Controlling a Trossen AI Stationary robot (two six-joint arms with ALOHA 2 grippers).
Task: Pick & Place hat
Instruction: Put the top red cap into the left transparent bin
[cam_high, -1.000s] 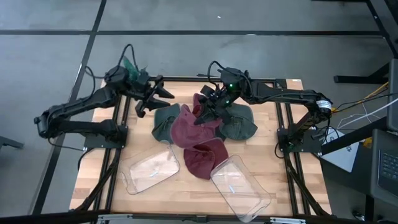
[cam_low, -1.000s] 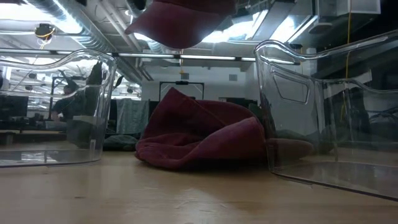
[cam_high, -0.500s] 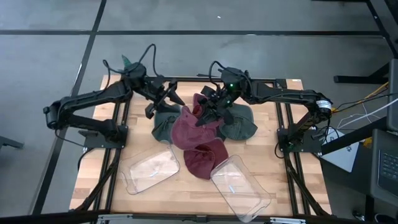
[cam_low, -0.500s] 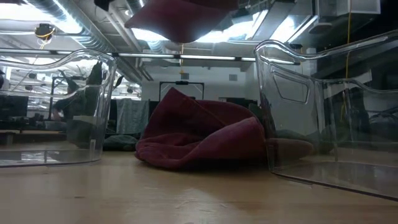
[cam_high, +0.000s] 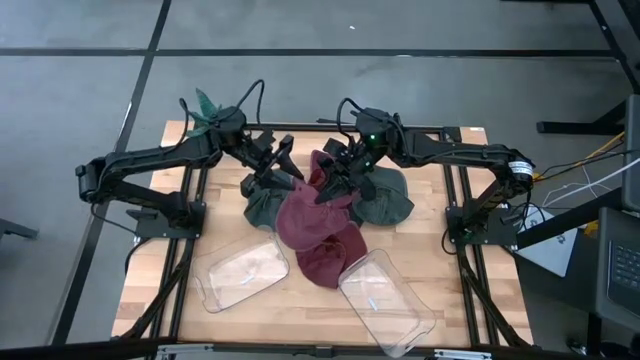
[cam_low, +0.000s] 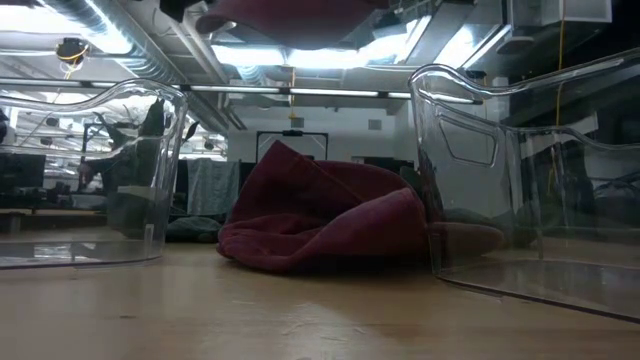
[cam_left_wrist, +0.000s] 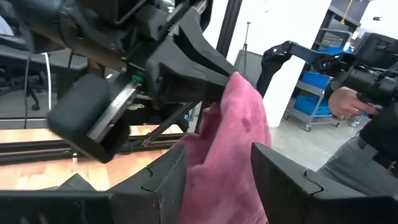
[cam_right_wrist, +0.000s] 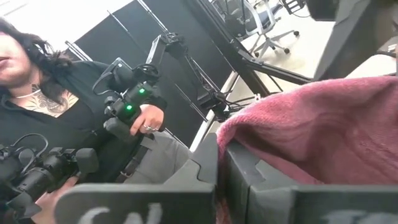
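Note:
A maroon hat (cam_high: 303, 212) hangs lifted over the table's middle, and its underside (cam_low: 290, 14) shows at the top of the low view. My right gripper (cam_high: 333, 183) is shut on it. My left gripper (cam_high: 285, 172) is open just to the hat's left, its two fingers standing on either side of the hat's upper cloth (cam_left_wrist: 231, 127). A second maroon hat (cam_high: 330, 258) lies crumpled on the table (cam_low: 330, 225). Two dark green hats (cam_high: 262, 205) (cam_high: 388, 197) lie under and behind the lifted one. My right gripper pinches the lifted maroon hat's upper edge (cam_right_wrist: 273, 121) between its two fingers, coming from the table's right side and slanting down. The hat hangs slack below the fingers, clear of the table in the low view. My left gripper: whether a finger (cam_left_wrist: 166, 180) touches the cloth cannot be told.
Two clear plastic bins stand at the near side, one left (cam_high: 240, 272) and one right (cam_high: 385, 300), and they flank the lying hat in the low view (cam_low: 90, 170) (cam_low: 520, 190). A person (cam_right_wrist: 56, 118) holding controllers stands at the table's near side.
My left gripper has moved toward the table's right and a little nearer, up to the lifted maroon hat, staying open. The held hat has risen slightly in the low view. My right gripper has stayed in place.

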